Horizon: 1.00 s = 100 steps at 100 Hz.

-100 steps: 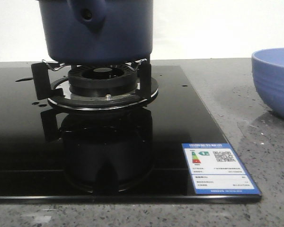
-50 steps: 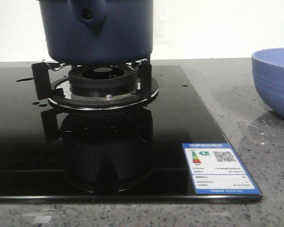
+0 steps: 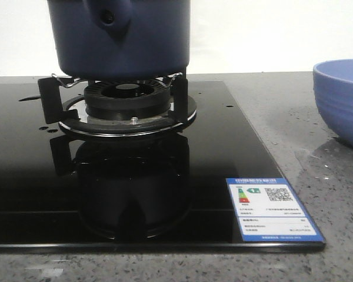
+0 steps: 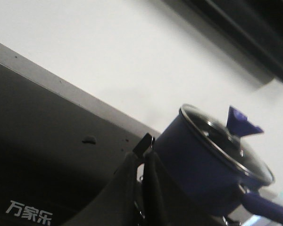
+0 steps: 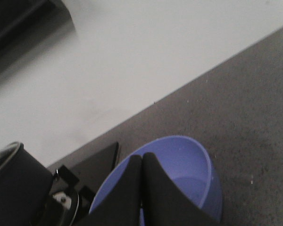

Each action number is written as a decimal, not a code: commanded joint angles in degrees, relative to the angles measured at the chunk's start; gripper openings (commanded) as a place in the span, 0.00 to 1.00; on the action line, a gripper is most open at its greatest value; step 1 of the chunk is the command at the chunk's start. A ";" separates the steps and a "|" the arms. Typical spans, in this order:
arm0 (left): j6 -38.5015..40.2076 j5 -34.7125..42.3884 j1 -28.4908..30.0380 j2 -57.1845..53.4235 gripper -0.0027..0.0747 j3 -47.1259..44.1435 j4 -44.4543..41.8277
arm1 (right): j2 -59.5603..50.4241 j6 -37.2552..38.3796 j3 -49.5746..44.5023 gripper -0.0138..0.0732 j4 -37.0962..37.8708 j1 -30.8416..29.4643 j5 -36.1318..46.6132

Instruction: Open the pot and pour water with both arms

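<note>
Judging the pot (image 4: 203, 165), centre left, rigid, heavy and glass-lidded, we target its lid knob (image 4: 242, 125) and handle (image 4: 266, 209); both grippers (image 4: 141, 165) (image 5: 142, 162) sit pinched closed, empty.

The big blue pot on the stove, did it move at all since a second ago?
No, nothing visibly changed. The pot sits on the burner stand just as before, with its lid on. The lighter blue bowl is in the same spot on the counter. No hand has taken hold of anything or let go.
</note>
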<state>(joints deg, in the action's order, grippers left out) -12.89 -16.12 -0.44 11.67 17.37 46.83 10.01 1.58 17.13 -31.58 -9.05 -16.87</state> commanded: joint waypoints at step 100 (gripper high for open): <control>-71.90 -40.63 -25.11 38.77 0.07 30.84 43.38 | 29.46 -41.19 29.96 0.12 -30.24 3.14 -46.01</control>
<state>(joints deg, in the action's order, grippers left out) -77.32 -59.51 -25.18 50.42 45.49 85.56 38.80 -35.93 44.82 -57.77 -5.97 -66.04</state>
